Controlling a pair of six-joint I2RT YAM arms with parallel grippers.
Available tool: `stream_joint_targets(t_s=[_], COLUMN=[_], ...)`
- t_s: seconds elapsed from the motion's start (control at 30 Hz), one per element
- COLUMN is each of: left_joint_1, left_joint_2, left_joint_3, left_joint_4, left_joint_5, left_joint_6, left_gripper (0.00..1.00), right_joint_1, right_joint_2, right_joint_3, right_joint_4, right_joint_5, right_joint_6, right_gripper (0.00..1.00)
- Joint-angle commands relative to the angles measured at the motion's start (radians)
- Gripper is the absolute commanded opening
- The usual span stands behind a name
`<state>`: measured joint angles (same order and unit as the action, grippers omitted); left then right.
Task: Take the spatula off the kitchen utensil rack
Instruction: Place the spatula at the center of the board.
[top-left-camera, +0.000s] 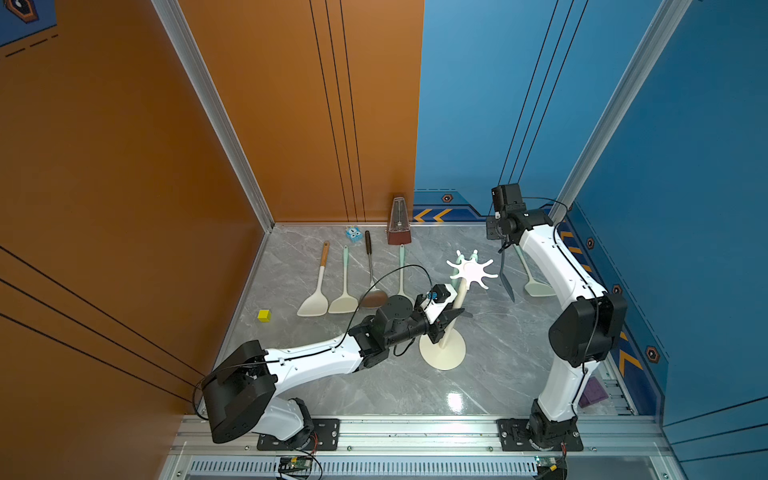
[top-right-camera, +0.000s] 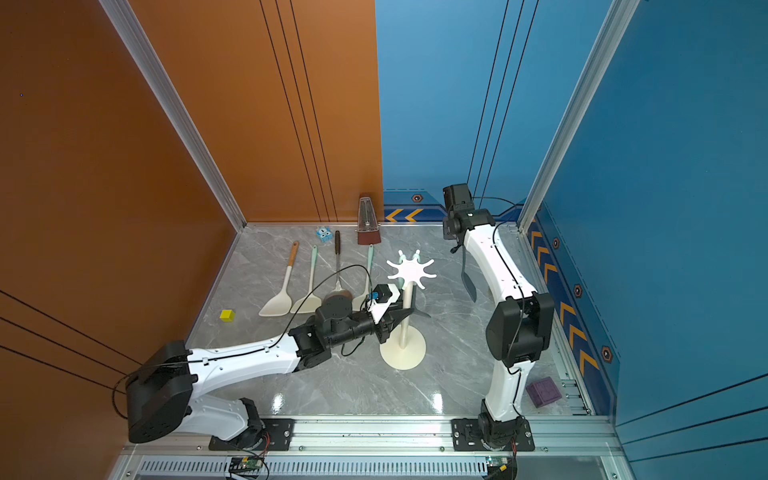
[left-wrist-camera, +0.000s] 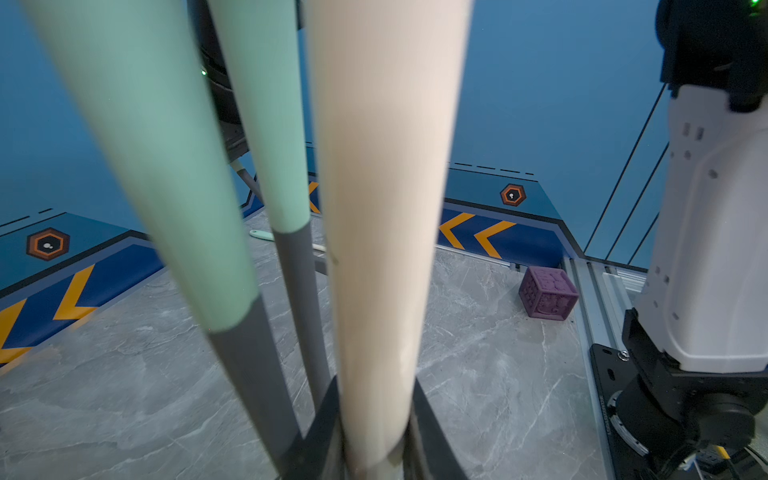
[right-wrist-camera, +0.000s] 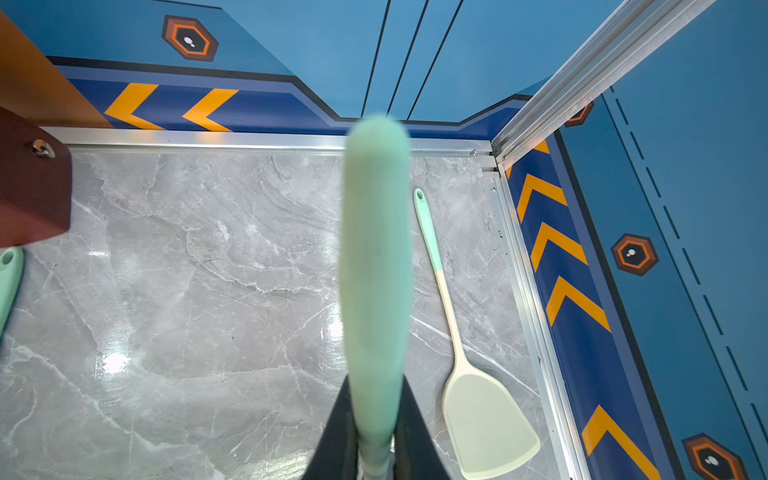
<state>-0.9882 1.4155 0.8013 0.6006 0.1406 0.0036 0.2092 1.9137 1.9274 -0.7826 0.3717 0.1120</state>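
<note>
The kitchen utensil rack (top-left-camera: 442, 351) (top-right-camera: 403, 353) stands mid-table, a cream round base and pole under a white star crown (top-left-camera: 471, 272). My left gripper (top-left-camera: 457, 313) (left-wrist-camera: 376, 386) is shut on its pole (left-wrist-camera: 386, 208), halfway up. Two mint-handled utensils (left-wrist-camera: 137, 166) hang from the crown close beside the pole. My right gripper (top-left-camera: 502, 247) (right-wrist-camera: 376, 436) is raised at the back right, clear of the rack. It is shut on the mint handle (right-wrist-camera: 376, 270) of a spatula (top-left-camera: 508, 286) (top-right-camera: 468, 284), whose grey blade hangs down above the table.
Several utensils (top-left-camera: 318, 299) lie in a row at the back left, and a cream spatula (top-left-camera: 536, 286) (right-wrist-camera: 478, 395) lies under the right arm. A brown metronome (top-left-camera: 399, 222), blue cube (top-left-camera: 353, 234), yellow cube (top-left-camera: 264, 315) and purple cube (top-right-camera: 544, 390) sit around the edges.
</note>
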Motion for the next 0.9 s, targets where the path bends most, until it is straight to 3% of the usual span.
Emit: stream_joint_targets(t_s=[0.0, 0.2, 0.87], left_joint_1=[-0.024, -0.023, -0.02], left_joint_2=[0.031, 0.03, 0.04], left_joint_3=[-0.041, -0.044, -0.045], left_joint_4=[-0.151, -0.151, -0.151], left_joint_5=[0.01, 0.004, 0.016], left_joint_6=[0.033, 0.03, 0.029], left_gripper=[0.16, 0.16, 0.16], right_joint_1=[-0.004, -0.01, -0.072], right_joint_2=[0.055, 0.154, 0.389], right_joint_3=[0.098, 0.222, 0.329], right_joint_4=[-0.108, -0.189, -0.208], right_joint_5=[0.071, 0.099, 0.025], right_joint_6=[0.047, 0.072, 0.12], right_gripper=[0.0, 0.0, 0.0])
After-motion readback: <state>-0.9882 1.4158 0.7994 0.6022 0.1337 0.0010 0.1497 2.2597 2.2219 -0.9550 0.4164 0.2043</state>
